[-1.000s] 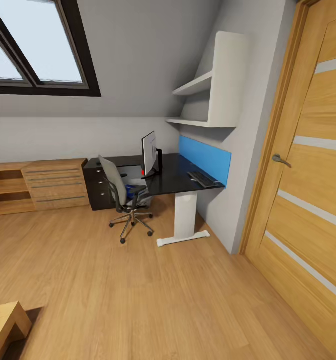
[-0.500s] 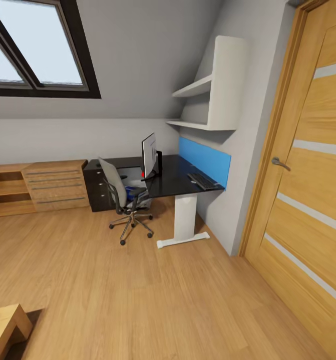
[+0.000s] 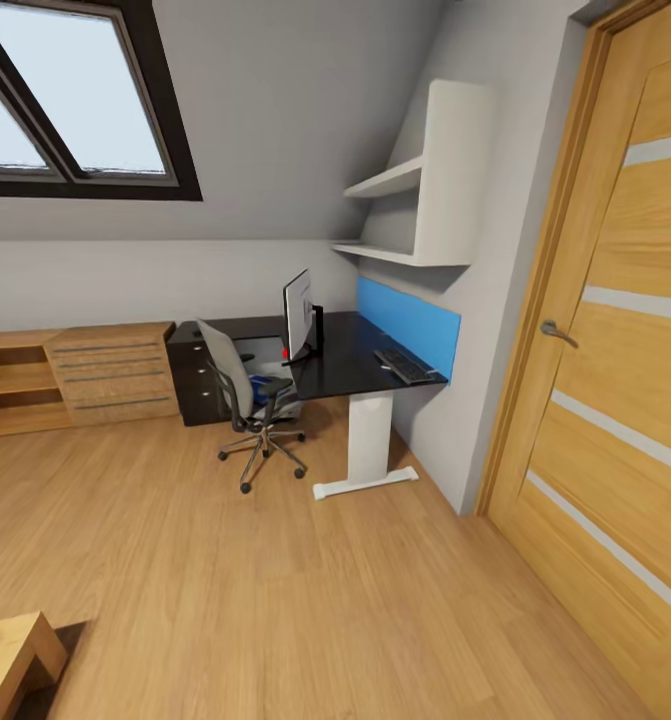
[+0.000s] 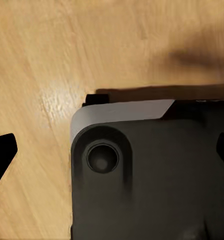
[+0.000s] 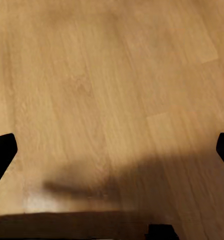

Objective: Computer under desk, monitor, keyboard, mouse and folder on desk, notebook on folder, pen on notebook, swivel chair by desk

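Across the bedroom, in the far corner under the sloped ceiling: the desk (image 3: 340, 362), black top, white pedestal leg, blue back panel (image 3: 407, 322). The monitor (image 3: 297, 309) stands on it, seen nearly edge-on. The keyboard (image 3: 404, 364) lies on the top near the blue panel, well apart from the monitor. The swivel chair (image 3: 243, 391) sits just in front of the desk, and the folder (image 3: 266, 385) shows as a blue patch on its seat. Mouse, notebook, pen and computer: too small or hidden, cannot place them.

Outward: black drawer unit (image 3: 195, 375) at the desk's far end, oak dresser (image 3: 110, 372) beside it, white wall shelves (image 3: 415, 195) above, skylight (image 3: 70, 100), oak door (image 3: 615, 370) close on the right, wood floor (image 3: 275, 590) between robot and desk.

Change over the last second: the whole head view has slid a little. The corner of the low wooden piece at the lower left has dropped toward the frame edge, and the door handle sits slightly lower. That reads as camera or base motion, not objects moving. Desk items unchanged relative to each other.

Judgement: approach phase, nothing handled yet; folder transfer not begun.

Left gripper (image 4: 112, 155): fingertips wide apart at the frame sides, empty, part of the robot's own dark body below it. Right gripper (image 5: 112, 150): likewise spread, empty, over bare floor.
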